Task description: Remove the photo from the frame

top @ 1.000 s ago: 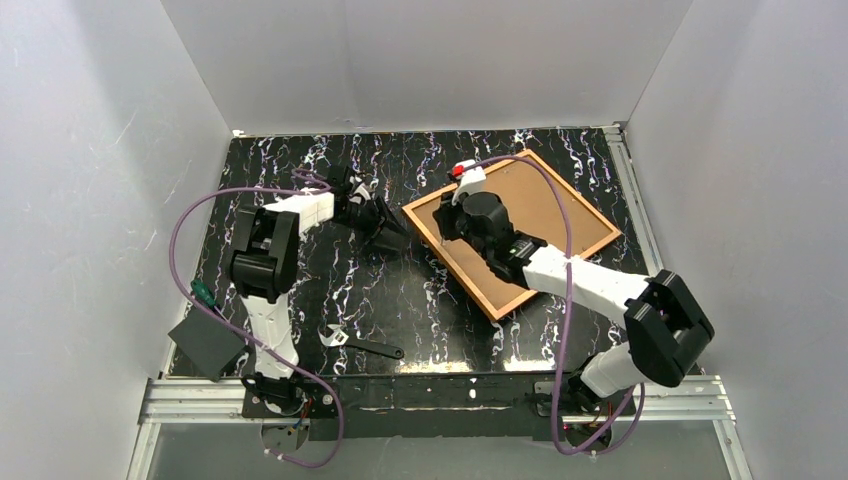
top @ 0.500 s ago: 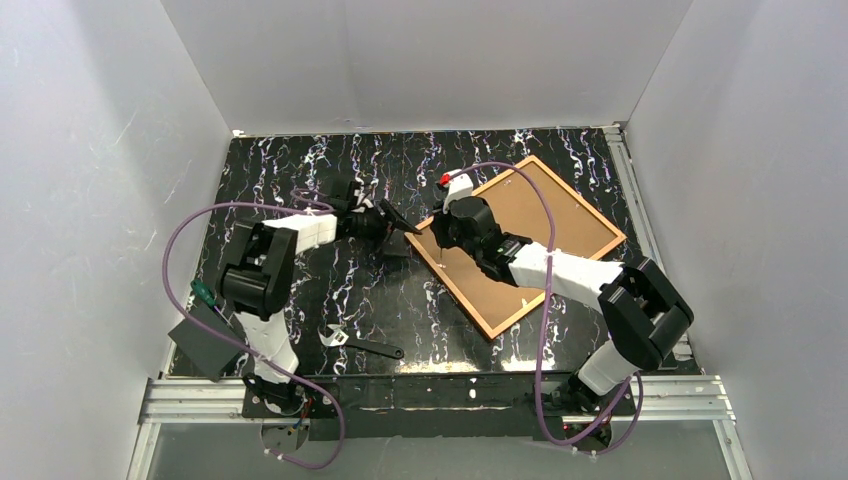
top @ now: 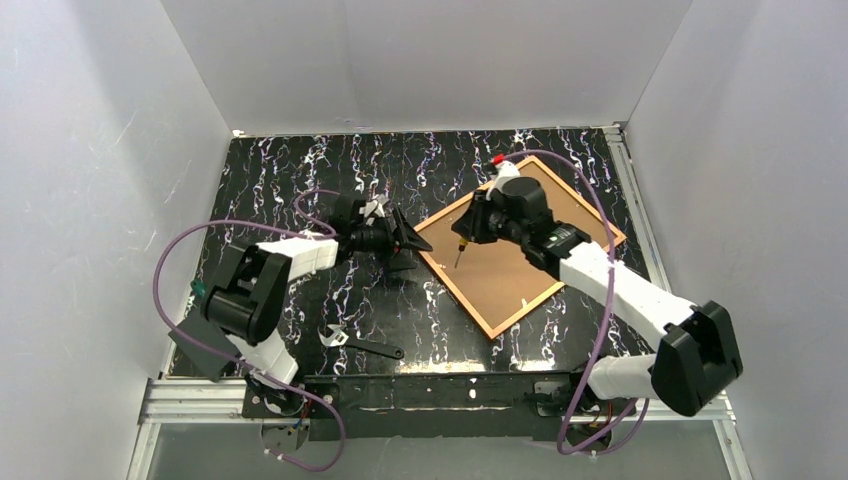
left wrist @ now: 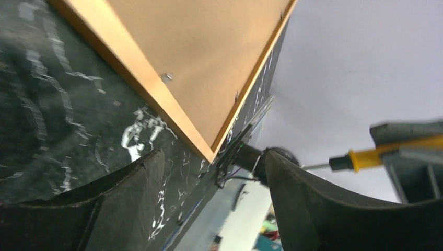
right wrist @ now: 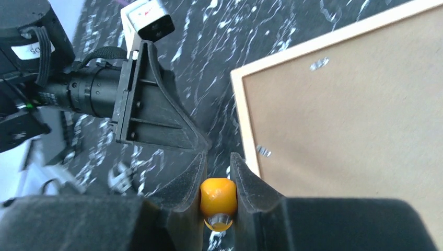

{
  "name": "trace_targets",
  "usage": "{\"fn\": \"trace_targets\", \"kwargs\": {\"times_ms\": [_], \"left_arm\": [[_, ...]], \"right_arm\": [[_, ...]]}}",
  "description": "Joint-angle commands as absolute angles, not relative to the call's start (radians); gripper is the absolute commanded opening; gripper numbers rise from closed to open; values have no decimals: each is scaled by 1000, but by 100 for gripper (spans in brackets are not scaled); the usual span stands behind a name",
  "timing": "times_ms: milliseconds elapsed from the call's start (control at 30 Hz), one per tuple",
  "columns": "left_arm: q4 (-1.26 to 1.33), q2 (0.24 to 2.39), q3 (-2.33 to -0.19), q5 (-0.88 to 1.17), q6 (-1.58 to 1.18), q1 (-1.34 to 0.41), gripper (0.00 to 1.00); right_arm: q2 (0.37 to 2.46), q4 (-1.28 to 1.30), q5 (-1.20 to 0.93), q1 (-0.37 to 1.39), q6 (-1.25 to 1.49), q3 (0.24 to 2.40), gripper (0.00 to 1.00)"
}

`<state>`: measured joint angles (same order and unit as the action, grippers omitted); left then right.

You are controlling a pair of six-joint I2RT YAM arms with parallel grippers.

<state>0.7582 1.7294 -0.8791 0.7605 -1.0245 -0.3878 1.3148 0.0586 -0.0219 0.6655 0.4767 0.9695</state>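
Plainly, the frame (right wrist: 243, 115) lies face down on the counter (top: 290, 165), turned cornerwise, with its long sides running from the near left toward the far right. The photo (top: 497, 282) sits inside the border and shows only its tan backing.

The right gripper (right wrist: 218, 175) hangs over the left part of that backing. Its fingers pinch a yellow-handled screwdriver (right wrist: 218, 205), whose tip points down just inside the left-hand border, near a small metal tab (right wrist: 264, 151).

The left gripper (left wrist: 211, 172) sits low beside the frame's left corner with its fingers spread and empty. Whether they touch the wood cannot be told.

The right arm is nearer the tabs. The coming move probably depends on bringing the tip onto that tab, which lies just ahead of it along the border, while the left arm steadies the corner.
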Motion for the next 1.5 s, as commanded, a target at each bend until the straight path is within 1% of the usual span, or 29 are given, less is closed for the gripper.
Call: {"fn": "trace_targets", "kwargs": {"times_ms": [0, 67, 133, 200, 367, 533, 667, 700, 733, 767, 800, 900, 933, 967, 1000, 1100, 1133, 1167, 1200, 1300, 1400, 1467], "left_arm": [[854, 1577, -802, 837, -823, -504, 72], [844, 1519, -779, 813, -741, -570, 77], [834, 1484, -773, 799, -690, -624, 79], [847, 1480, -787, 812, -691, -662, 79], [845, 1503, -821, 835, -713, -747, 79], [809, 1506, -822, 830, -687, -818, 73], [773, 1489, -810, 818, -649, -854, 64], [767, 1488, -811, 818, -645, -859, 61], [750, 1485, -814, 816, -640, -860, 54], [726, 1482, -819, 811, -634, -861, 45], [701, 1474, -821, 799, -621, -860, 30], [584, 1424, -831, 753, -537, -856, 2], [548, 1408, -834, 742, -511, -852, 0], [520, 1396, -835, 747, -488, -843, 0], [498, 1384, -835, 767, -468, -832, 0], [396, 1339, -842, 834, -359, -805, 0], [333, 1325, -851, 859, -299, -803, 0], [255, 1312, -867, 878, -233, -803, 0], [189, 1299, -881, 894, -184, -803, 0], [87, 1269, -898, 966, -112, -803, 0], [49, 1265, -909, 1041, -98, -802, 0], [28, 1267, -917, 1067, -93, -803, 0]], "right_arm": [[1214, 190, -359, 579, 618, 899, 1], [1163, 189, -422, 547, 654, 852, 1], [1105, 183, -458, 539, 683, 810, 1], [1059, 159, -477, 539, 721, 749, 1], [974, -24, -532, 538, 859, 606, 1], [932, -129, -499, 540, 987, 524, 1], [920, -200, -466, 541, 1068, 487, 1], [921, -213, -463, 541, 1081, 483, 1], [922, -220, -460, 541, 1088, 484, 1], [923, -228, -465, 541, 1092, 484, 1], [921, -230, -470, 541, 1093, 485, 1], [903, -202, -504, 541, 1043, 499, 1], [894, -172, -518, 541, 1006, 511, 2], [883, -127, -527, 541, 962, 527, 9], [873, -80, -542, 541, 906, 543, 22], [855, 143, -602, 537, 713, 614, 72], [860, 198, -637, 536, 647, 635, 83], [866, 242, -694, 532, 596, 652, 89], [875, 268, -759, 529, 560, 662, 91], [908, 303, -928, 522, 498, 671, 91], [965, 285, -1013, 520, 496, 676, 91], [1012, 251, -1077, 520, 518, 683, 90]]}}
